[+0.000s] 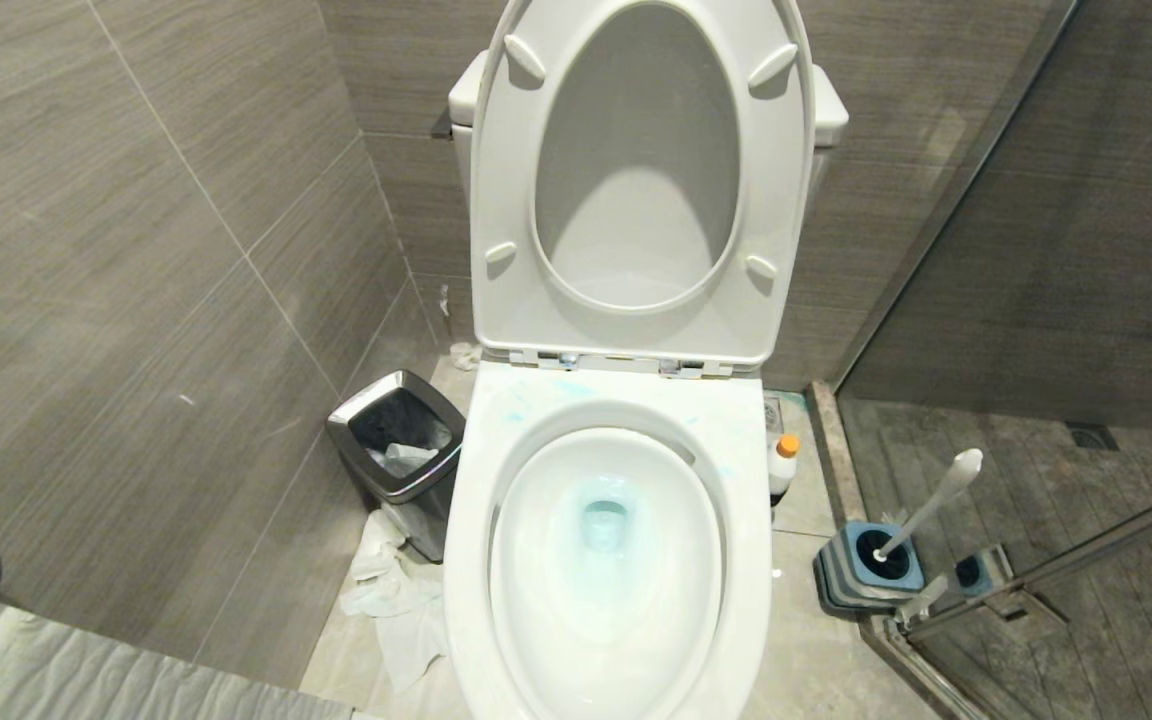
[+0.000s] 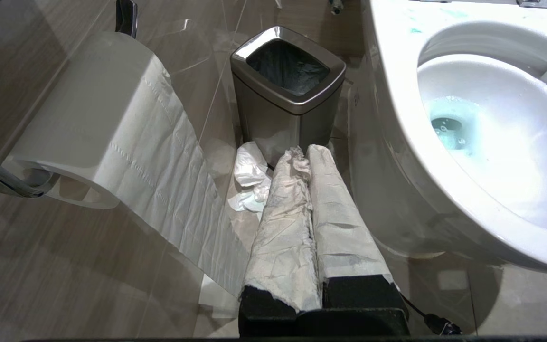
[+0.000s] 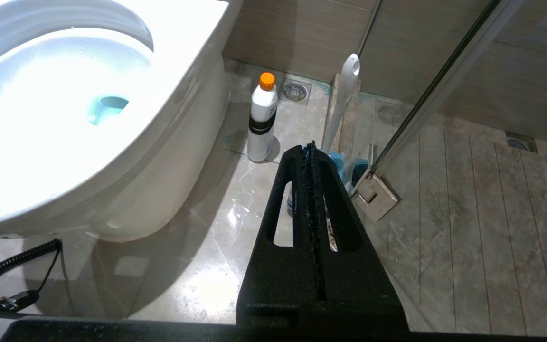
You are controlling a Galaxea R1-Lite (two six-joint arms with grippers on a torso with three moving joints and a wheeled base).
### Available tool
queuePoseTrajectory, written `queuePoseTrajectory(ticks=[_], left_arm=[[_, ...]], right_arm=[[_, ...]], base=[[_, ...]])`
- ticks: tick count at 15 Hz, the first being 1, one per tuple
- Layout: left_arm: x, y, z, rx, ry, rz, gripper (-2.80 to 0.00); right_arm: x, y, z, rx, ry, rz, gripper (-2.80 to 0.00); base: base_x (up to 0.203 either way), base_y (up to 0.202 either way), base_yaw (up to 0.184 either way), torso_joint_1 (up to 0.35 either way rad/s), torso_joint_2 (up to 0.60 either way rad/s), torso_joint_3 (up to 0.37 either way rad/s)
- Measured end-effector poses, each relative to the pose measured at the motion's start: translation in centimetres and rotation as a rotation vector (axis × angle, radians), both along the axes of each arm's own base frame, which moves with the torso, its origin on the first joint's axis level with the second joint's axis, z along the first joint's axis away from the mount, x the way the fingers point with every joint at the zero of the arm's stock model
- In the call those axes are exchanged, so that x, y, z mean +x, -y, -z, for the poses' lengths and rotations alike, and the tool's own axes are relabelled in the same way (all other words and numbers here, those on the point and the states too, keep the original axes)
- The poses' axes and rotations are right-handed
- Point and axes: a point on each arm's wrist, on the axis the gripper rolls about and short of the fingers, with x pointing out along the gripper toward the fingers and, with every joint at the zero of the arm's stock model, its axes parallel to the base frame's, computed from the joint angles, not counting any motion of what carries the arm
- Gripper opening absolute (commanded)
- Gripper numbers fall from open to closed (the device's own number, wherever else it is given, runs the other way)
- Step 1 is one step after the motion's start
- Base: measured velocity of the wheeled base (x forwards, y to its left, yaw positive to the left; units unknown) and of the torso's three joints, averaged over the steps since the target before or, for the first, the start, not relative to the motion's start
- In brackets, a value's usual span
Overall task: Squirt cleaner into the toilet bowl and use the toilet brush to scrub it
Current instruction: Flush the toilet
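Note:
The toilet bowl (image 1: 546,620) fills the middle of the head view, with seat and lid raised and teal-tinted water at the bottom. Teal smears mark its back rim. The cleaner (image 1: 784,465), a white bottle with an orange cap, stands upright on the floor at the bowl's right side. Further right, the toilet brush (image 1: 931,510) leans in its blue-grey holder (image 1: 871,570) by the glass. My left gripper (image 2: 304,152), with fingers wrapped in white paper, is shut and empty, low beside the bowl (image 2: 515,156). My right gripper (image 3: 309,148) is shut and empty, pointing towards the cleaner (image 3: 261,121) and brush (image 3: 344,99).
A steel-rimmed black waste bin (image 1: 398,450) stands left of the toilet, with crumpled paper (image 1: 396,600) on the floor beside it. A toilet paper roll (image 2: 93,118) hangs on the left wall. A glass shower door (image 1: 1036,300) with a metal hinge (image 3: 375,197) closes off the right.

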Motion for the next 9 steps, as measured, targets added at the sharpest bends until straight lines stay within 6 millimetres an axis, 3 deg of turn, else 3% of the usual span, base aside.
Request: queuePoseTrajectory(ticks=[9], left_arm=[[0.00,0.00,0.00,0.000,0.000,0.000,-2.80]], right_arm=[[0.00,0.00,0.00,0.000,0.000,0.000,-2.80]], base=[[0.000,0.000,0.000,0.000,0.00,0.000]])
